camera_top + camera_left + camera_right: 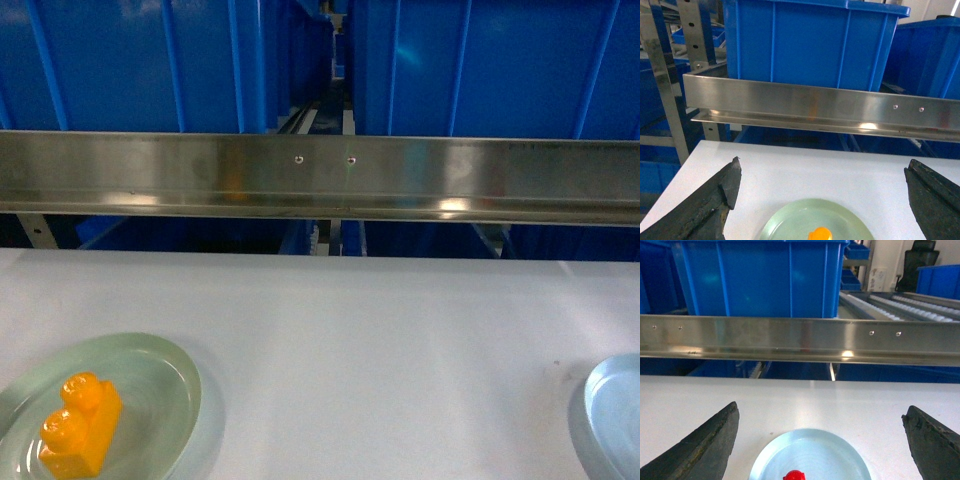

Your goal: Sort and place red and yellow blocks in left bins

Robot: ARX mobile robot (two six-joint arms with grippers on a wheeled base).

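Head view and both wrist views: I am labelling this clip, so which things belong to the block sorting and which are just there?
Belong to the job:
- orange-yellow block
- red block
- blue crate on the left
- left gripper, open
- right gripper, open

Just there:
- green dish under the orange-yellow block
- pale blue dish under the red block
- steel rail
- white table

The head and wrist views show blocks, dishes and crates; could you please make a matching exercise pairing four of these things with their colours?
Things:
1. studded block
2. small block
3. dish under the studded block
4. large crate behind the steel rail

Colours:
A. bright blue
B. pale green
C. red
D. orange-yellow

Pairs: 1-D, 2-C, 3-B, 4-A
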